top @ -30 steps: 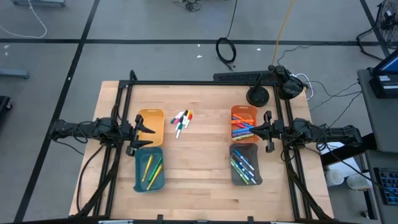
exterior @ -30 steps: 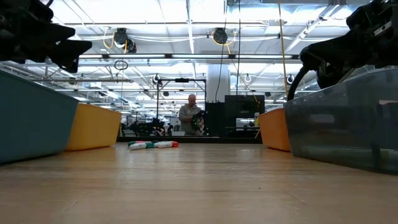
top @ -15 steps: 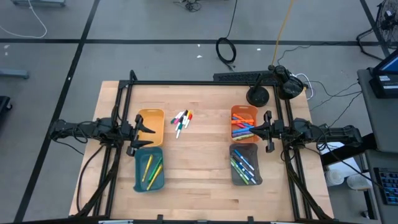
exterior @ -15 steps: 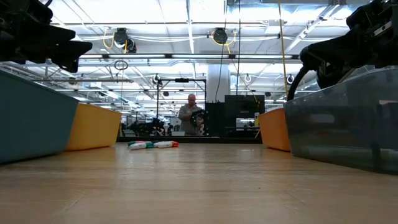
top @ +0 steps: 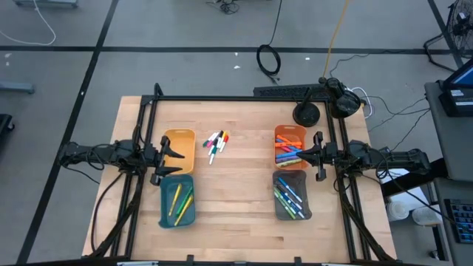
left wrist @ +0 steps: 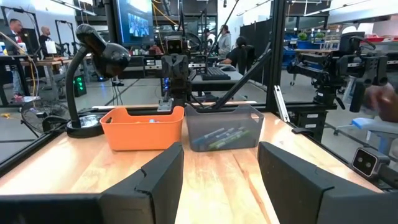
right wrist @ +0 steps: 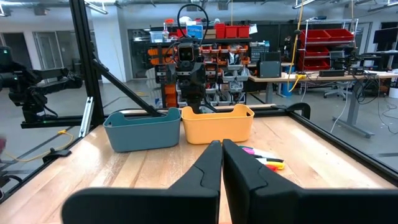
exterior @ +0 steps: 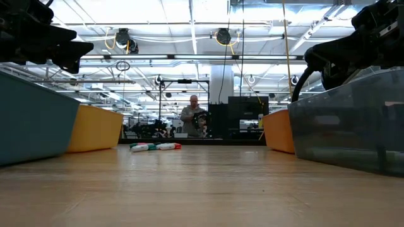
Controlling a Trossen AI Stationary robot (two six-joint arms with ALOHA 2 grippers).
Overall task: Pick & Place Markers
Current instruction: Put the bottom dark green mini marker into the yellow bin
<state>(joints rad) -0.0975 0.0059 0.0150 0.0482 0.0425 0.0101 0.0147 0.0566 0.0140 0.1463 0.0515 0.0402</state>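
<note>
Hovering at the table's left edge, left gripper [top: 168,156] sits above the seam between the yellow tray [top: 179,150] and the teal tray [top: 177,199]. Fingers spread well apart, nothing between them; the left wrist view shows bare wood in the gap. Reads as a ready pose, open for a first pick.

Teal tray holds a few yellow and green markers [top: 178,198]. Yellow tray looks empty from above.

Mid-table, toward the far side: a loose cluster of thin markers [top: 216,145], mixed cap colours, lying on the wood just beside the yellow tray. Likely the pile left to sort. Well apart from both grippers.

Orange tray [top: 290,146] carries several markers; the grey tray [top: 290,195] next to it holds blue and green ones. Sorting seems to be by colour, though I can't confirm the rule.

Right gripper [top: 310,157] hovers between the orange and grey trays, fingers pressed together, holding nothing. Judged parked, leaving the pile to the left arm.
</note>
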